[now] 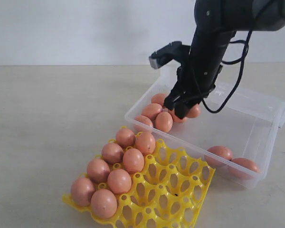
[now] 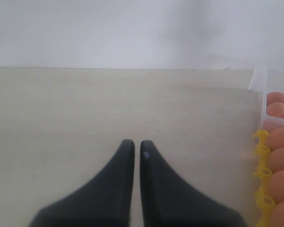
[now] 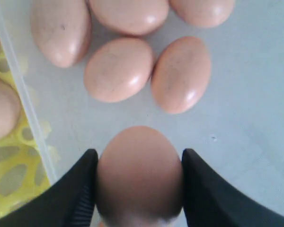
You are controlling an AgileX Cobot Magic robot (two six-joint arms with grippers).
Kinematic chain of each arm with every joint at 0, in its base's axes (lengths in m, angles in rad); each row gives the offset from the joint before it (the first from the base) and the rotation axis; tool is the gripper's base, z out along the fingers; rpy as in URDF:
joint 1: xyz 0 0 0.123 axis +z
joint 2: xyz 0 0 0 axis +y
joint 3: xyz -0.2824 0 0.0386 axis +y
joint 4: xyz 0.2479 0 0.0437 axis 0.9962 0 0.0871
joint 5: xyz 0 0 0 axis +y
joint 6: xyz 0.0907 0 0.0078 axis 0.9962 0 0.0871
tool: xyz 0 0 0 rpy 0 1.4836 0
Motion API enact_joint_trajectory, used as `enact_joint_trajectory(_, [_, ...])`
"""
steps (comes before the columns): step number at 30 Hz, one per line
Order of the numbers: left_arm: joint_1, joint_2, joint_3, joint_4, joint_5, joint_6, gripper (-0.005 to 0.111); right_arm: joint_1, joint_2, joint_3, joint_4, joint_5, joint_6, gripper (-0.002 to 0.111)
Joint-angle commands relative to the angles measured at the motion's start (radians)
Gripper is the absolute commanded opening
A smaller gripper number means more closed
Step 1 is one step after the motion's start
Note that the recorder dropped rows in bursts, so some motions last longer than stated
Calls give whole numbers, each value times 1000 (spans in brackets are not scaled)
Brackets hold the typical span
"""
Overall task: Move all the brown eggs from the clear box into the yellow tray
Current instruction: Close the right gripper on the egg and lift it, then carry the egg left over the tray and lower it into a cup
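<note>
My right gripper [image 1: 178, 105] hangs inside the clear box [image 1: 232, 123], shut on a brown egg [image 3: 139, 172] held between its two black fingers [image 3: 75, 189]. Several more brown eggs [image 1: 157, 115] lie clustered at the box's near-left corner, just beside the gripper. Two others [image 1: 221, 153] rest at its front right corner. The yellow tray [image 1: 175, 190] sits in front of the box with several eggs [image 1: 118, 180] filling its left cups. My left gripper [image 2: 137, 144] is shut and empty over bare table, with the tray edge [image 2: 261, 151] off to one side.
The box's hinged lid [image 1: 282, 111] lies open at the far right. The box's thin clear wall [image 3: 19, 94] separates the held egg from the tray [image 3: 4, 189]. Pale tabletop [image 1: 52, 118] stretches to the left.
</note>
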Motion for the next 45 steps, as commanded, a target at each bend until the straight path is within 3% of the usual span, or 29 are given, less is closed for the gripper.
enact_joint_trajectory(1, [-5, -3, 4, 3, -4, 0, 4, -3, -113, -4, 22, -58, 118, 0])
enact_joint_trajectory(9, [-5, -3, 4, 3, -4, 0, 4, -1, -346, 119, 202, -326, 206, 0])
enact_joint_trajectory(23, [-5, -3, 4, 3, -4, 0, 4, -1, -916, 869, 209, -1097, 202, 0])
enact_joint_trajectory(27, [-5, -3, 4, 3, -4, 0, 4, -1, -1019, 911, 207, -1344, 198, 0])
enact_joint_trajectory(32, [-5, -3, 4, 3, -2, 0, 4, -1, -1049, 898, 121, -1798, 220, 0])
enact_joint_trajectory(34, [-5, -3, 4, 3, -2, 0, 4, -1, -1049, 877, 110, -1821, 313, 0])
enact_joint_trajectory(39, [-5, -3, 4, 3, -2, 0, 4, -1, -1049, 850, -37, -1674, 798, 0])
enact_joint_trajectory(42, [-5, -3, 4, 3, -2, 0, 4, -1, -1049, 850, -320, -1627, 1027, 0])
enact_joint_trajectory(45, [-5, -3, 4, 3, -2, 0, 4, -1, -1047, 850, -596, -1700, 1324, 0])
